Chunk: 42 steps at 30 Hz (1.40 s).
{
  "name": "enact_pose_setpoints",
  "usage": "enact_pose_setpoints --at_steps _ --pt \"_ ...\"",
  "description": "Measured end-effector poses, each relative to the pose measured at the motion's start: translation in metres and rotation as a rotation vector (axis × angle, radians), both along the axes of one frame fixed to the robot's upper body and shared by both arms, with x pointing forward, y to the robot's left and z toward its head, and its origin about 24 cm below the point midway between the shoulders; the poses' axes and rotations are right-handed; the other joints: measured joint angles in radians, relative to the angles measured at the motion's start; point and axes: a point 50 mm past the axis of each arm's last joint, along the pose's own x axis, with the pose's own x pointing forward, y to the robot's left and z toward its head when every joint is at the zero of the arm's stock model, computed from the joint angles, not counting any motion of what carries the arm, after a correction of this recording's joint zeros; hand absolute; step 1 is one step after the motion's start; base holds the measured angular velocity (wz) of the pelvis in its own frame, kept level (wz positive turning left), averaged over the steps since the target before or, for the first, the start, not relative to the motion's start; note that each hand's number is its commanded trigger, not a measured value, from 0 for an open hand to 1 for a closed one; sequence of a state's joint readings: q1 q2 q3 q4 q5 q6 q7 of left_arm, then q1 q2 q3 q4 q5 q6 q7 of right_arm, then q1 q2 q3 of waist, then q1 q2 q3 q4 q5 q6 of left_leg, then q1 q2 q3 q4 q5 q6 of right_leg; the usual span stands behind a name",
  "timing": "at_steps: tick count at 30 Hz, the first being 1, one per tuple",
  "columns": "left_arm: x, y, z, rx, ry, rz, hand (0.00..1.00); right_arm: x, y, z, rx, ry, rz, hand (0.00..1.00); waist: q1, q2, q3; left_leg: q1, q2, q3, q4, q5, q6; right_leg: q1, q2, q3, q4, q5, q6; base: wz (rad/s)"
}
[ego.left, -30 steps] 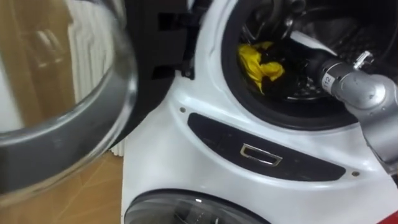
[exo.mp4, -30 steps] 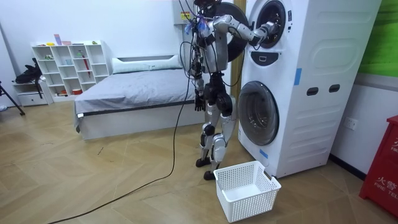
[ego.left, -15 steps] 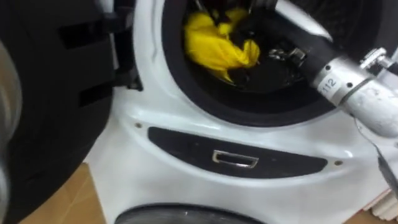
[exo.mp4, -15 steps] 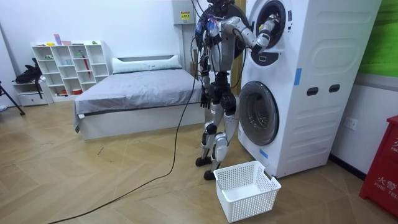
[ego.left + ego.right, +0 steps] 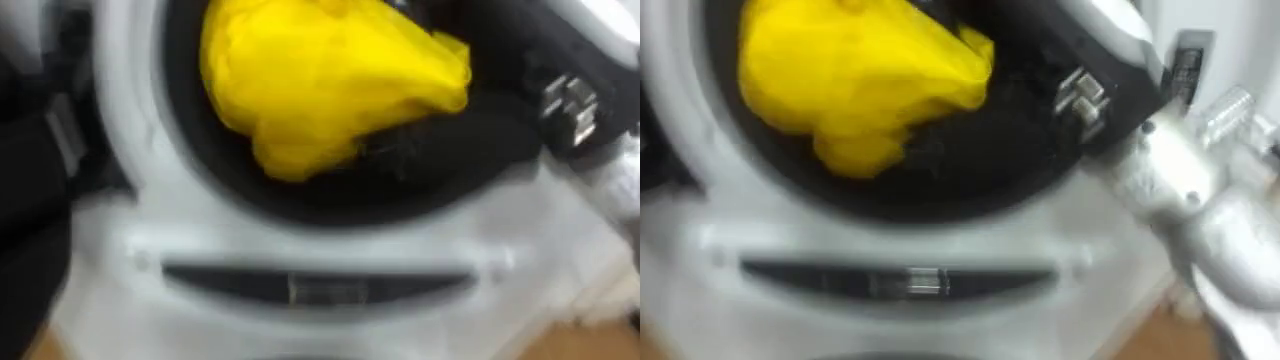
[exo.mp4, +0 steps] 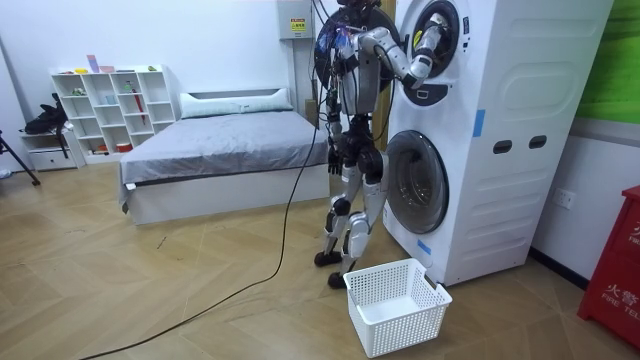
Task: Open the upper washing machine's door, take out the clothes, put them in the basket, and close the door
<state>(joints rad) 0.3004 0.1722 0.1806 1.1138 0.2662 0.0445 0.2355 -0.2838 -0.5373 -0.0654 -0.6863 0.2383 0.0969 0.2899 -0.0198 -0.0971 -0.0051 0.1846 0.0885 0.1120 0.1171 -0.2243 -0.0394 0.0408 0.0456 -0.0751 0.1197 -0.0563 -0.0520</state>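
The robot stands close against the stacked washing machine [image 6: 480, 100], right arm [image 5: 1160, 160] reaching into the upper drum; the right hand is clenched on the yellow cloth [image 5: 320, 80]. The cloth bulges at the drum mouth, sagging over the dark door seal [image 5: 330, 205]. The risks are likely a weak grasp letting the cloth drop back, or a fold catching on the seal's lip; the forearm could also scrape the rim. Arm and cloth crowd the opening; the open door [image 5: 25, 210] stands left. The white basket [image 6: 395, 305] waits by the feet, with open floor behind.
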Motion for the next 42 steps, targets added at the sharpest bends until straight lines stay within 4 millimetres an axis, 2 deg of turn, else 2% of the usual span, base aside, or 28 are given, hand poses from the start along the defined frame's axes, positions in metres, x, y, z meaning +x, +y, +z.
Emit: enact_pose_setpoints --at_steps 1,3,6,8,10,14,15,18,22,25,30,32,38,41,42 --pt "0.003 0.001 0.001 0.007 -0.011 0.002 0.00 0.000 -0.008 -0.001 0.029 0.005 -0.037 1.00 0.007 -0.010 -0.0003 -0.006 -0.001 0.012 0.001 -0.001 0.003 -0.008 0.004 -0.001 0.001 -0.002 0.006 0.23" --pt "-0.004 0.003 0.001 0.019 0.004 0.035 0.00 -0.001 -0.017 -0.006 0.060 0.024 -0.076 1.00 0.037 -0.025 -0.0039 -0.007 -0.004 0.022 0.003 -0.004 0.007 -0.009 0.009 -0.013 -0.001 -0.002 0.006 -0.12" --pt "-0.010 0.003 0.001 0.019 0.010 0.054 0.00 -0.004 -0.024 -0.012 0.066 0.040 -0.103 1.00 0.042 -0.022 -0.0027 -0.015 -0.014 0.022 0.014 -0.009 0.017 -0.008 0.004 -0.014 0.000 -0.004 0.009 -0.03" --pt "-0.007 0.005 0.002 0.031 -0.003 0.056 0.00 -0.004 -0.024 -0.012 0.071 0.037 -0.096 1.00 0.039 -0.016 0.0007 -0.017 -0.014 0.023 0.017 -0.019 0.032 -0.009 0.001 -0.019 0.001 -0.011 0.020 0.02" --pt "-0.004 0.004 0.002 0.034 -0.022 0.047 0.00 -0.006 -0.024 -0.010 0.079 0.030 -0.078 1.00 0.036 -0.007 0.0019 -0.018 -0.014 0.026 0.016 -0.027 0.034 -0.016 0.001 -0.022 0.015 -0.015 0.025 0.00" --pt "-0.010 0.003 0.001 0.031 -0.006 0.060 0.00 -0.008 -0.026 -0.007 0.071 0.025 -0.068 1.00 0.008 -0.004 0.0015 -0.023 -0.015 0.025 0.022 -0.030 0.033 -0.024 0.002 -0.017 0.033 -0.016 0.025 -0.02" --pt "-0.010 0.004 0.001 0.032 -0.005 0.067 0.00 -0.010 -0.027 -0.005 0.067 0.017 -0.069 1.00 -0.010 -0.004 0.0011 -0.027 -0.015 0.026 0.028 -0.031 0.032 -0.026 0.000 -0.016 0.033 -0.017 0.024 0.00" --pt "-0.013 0.006 0.002 0.038 -0.006 0.091 0.00 -0.021 -0.051 0.004 0.101 -0.044 -0.175 1.00 -0.034 -0.001 -0.0013 -0.024 -0.015 0.034 0.034 -0.031 0.031 -0.026 0.004 -0.010 0.034 -0.017 0.023 -0.08" --pt "-0.017 0.007 0.003 0.036 -0.001 0.104 0.00 -0.032 -0.078 0.015 0.160 -0.130 -0.323 1.00 -0.091 0.012 -0.0069 -0.013 -0.011 0.064 0.033 -0.032 0.029 -0.028 0.010 0.006 0.041 -0.018 0.021 -0.18" --pt "-0.012 0.008 0.003 0.037 -0.036 0.095 0.00 -0.033 -0.088 0.015 0.193 -0.149 -0.375 1.00 -0.101 0.011 -0.0065 -0.001 -0.010 0.103 0.022 -0.035 0.025 -0.047 0.020 0.043 0.066 -0.021 0.017 -0.41" --pt "-0.012 0.007 0.003 0.032 -0.043 0.083 0.00 -0.036 -0.090 0.014 0.217 -0.156 -0.381 1.00 -0.137 0.005 -0.0058 0.000 -0.010 0.111 0.024 -0.036 0.023 -0.052 0.022 0.051 0.069 -0.022 0.015 -0.09" --pt "-0.013 0.005 0.003 0.029 -0.039 0.078 0.00 -0.036 -0.091 0.014 0.231 -0.161 -0.383 1.00 -0.136 0.004 -0.0052 0.002 -0.008 0.124 0.022 -0.037 0.022 -0.057 0.028 0.069 0.071 -0.021 0.014 -0.16" --pt "-0.013 0.005 0.003 0.033 -0.036 0.076 0.00 -0.032 -0.098 0.011 0.288 -0.130 -0.390 1.00 -0.138 0.002 -0.0042 0.001 -0.007 0.147 0.017 -0.037 0.021 -0.071 0.034 0.086 0.071 -0.021 0.014 -0.11" --pt "-0.012 0.006 0.003 0.035 -0.024 0.077 0.00 -0.029 -0.104 0.004 0.297 -0.084 -0.416 1.00 -0.136 0.002 -0.0037 0.000 -0.005 0.157 0.017 -0.038 0.021 -0.080 0.037 0.091 0.078 -0.021 0.014 -0.11" --pt "-0.007 0.007 0.002 0.037 -0.024 0.066 0.00 -0.028 -0.106 -0.003 0.302 -0.046 -0.428 1.00 -0.135 -0.002 -0.0001 -0.002 -0.005 0.160 0.017 -0.038 0.020 -0.086 0.039 0.095 0.085 -0.021 0.015 -0.13"
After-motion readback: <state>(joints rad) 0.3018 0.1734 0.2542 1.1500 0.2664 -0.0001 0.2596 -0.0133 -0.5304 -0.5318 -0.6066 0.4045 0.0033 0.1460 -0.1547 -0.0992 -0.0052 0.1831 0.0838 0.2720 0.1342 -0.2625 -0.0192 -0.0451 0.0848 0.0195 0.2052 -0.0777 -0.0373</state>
